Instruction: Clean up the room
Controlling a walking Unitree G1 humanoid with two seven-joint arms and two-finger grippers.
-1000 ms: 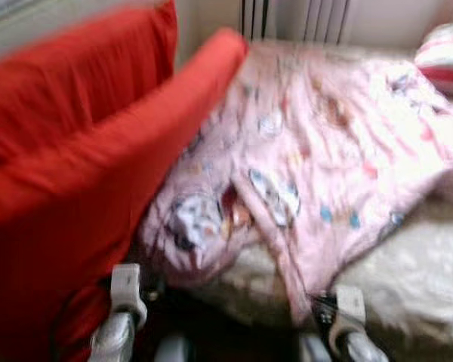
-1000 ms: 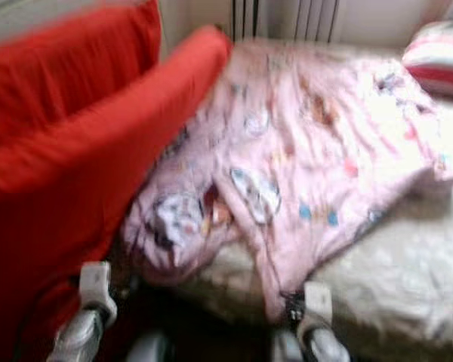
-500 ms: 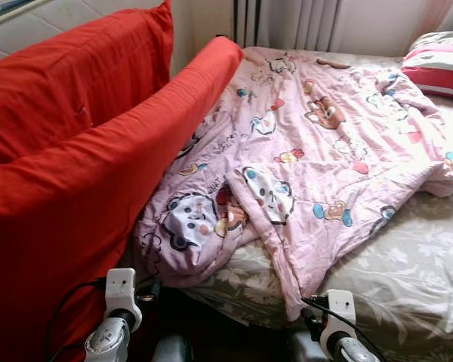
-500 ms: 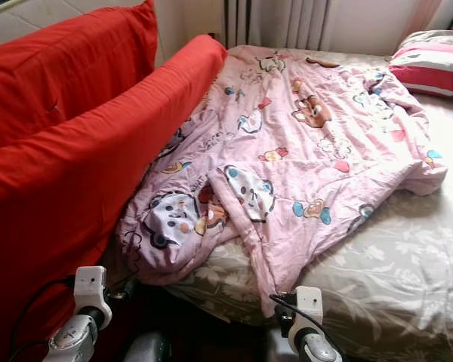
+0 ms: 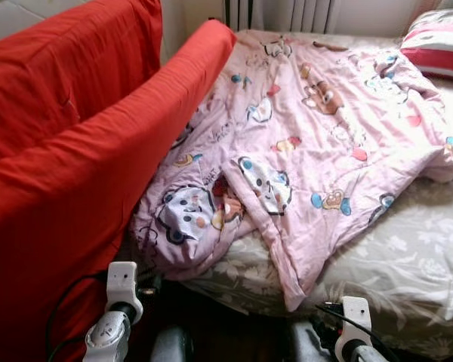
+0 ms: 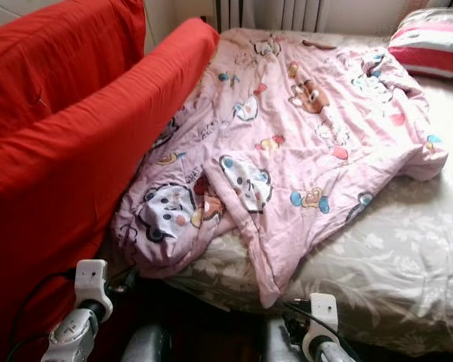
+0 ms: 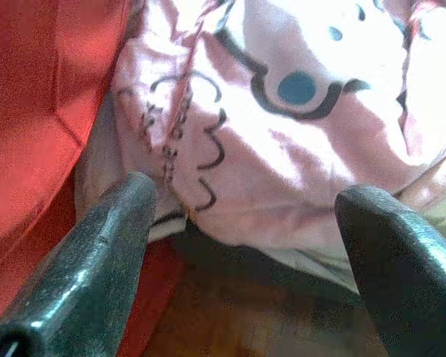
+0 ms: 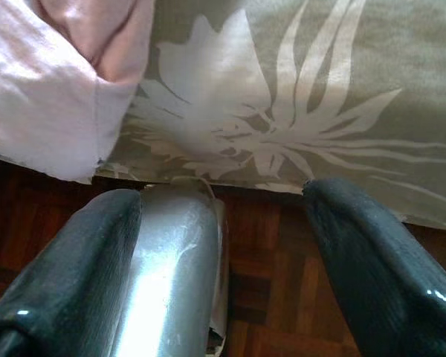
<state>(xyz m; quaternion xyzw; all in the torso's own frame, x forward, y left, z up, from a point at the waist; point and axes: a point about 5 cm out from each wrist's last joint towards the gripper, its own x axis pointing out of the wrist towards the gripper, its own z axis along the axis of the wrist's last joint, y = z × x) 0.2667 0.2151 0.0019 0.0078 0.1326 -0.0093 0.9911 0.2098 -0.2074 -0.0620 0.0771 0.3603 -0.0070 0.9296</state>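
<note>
The robot is standing at the foot of a bed [image 5: 408, 264] in a floral sheet, beside red cushions [image 5: 75, 151], and judging by the rumpled pink cartoon blanket [image 5: 309, 143] lying slantwise across the mattress with a corner hanging over the near edge, it is lining up to tidy that blanket. Both the left gripper [image 7: 238, 245] and the right gripper [image 8: 223, 245] are hanging low with fingers spread and empty, so the next move is probably calling for a reach to the near hem. No readable brand or writing is showing, only scribbled print.

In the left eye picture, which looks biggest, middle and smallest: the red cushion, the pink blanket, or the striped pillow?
1. Red cushion and pink blanket: near equal; the cushion sits nearer the camera.
2. Striped pillow: smallest, partly cut off.
</note>
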